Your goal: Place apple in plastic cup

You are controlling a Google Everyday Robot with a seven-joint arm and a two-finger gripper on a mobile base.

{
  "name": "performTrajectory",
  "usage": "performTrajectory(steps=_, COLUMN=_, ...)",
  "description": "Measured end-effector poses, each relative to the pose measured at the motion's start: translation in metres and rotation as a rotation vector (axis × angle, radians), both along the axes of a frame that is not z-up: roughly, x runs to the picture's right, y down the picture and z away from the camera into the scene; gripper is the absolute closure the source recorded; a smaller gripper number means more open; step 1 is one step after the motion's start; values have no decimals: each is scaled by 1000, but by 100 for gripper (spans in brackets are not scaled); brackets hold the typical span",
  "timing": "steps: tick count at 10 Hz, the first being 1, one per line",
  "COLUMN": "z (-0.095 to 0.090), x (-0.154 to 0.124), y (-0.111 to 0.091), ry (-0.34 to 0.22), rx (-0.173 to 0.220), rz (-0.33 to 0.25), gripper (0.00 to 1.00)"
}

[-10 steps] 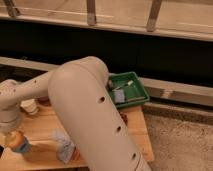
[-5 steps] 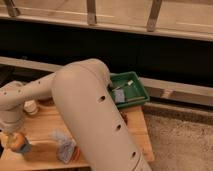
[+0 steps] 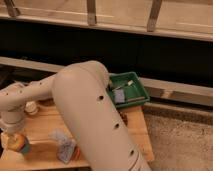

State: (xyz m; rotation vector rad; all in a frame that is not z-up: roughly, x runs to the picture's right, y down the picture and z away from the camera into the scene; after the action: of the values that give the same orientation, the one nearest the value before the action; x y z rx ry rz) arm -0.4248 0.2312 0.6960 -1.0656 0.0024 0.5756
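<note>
My gripper [image 3: 14,134] is at the lower left of the wooden table, at the end of the cream arm that fills the middle of the camera view. Directly under it is the apple [image 3: 15,142], yellow-orange with a reddish blush. The apple sits at the rim of the short light-blue plastic cup [image 3: 23,148]. The wrist hides the top of the apple, so I cannot tell whether the gripper still touches it.
A cream-white cup [image 3: 31,107] stands behind the gripper. A crumpled grey-blue bag [image 3: 64,146] lies mid-table with something orange [image 3: 76,153] beside it. A green tray [image 3: 131,91] with small items sits at the table's [image 3: 42,125] back right. The floor is to the right.
The gripper with the apple under it has shifted slightly down, over the light-blue cup. Nothing else has moved.
</note>
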Motion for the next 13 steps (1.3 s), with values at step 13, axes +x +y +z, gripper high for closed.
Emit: performTrajectory(steps=13, z=17, x=51, y=-95, ry=106, rx=150, rz=134, gripper=33)
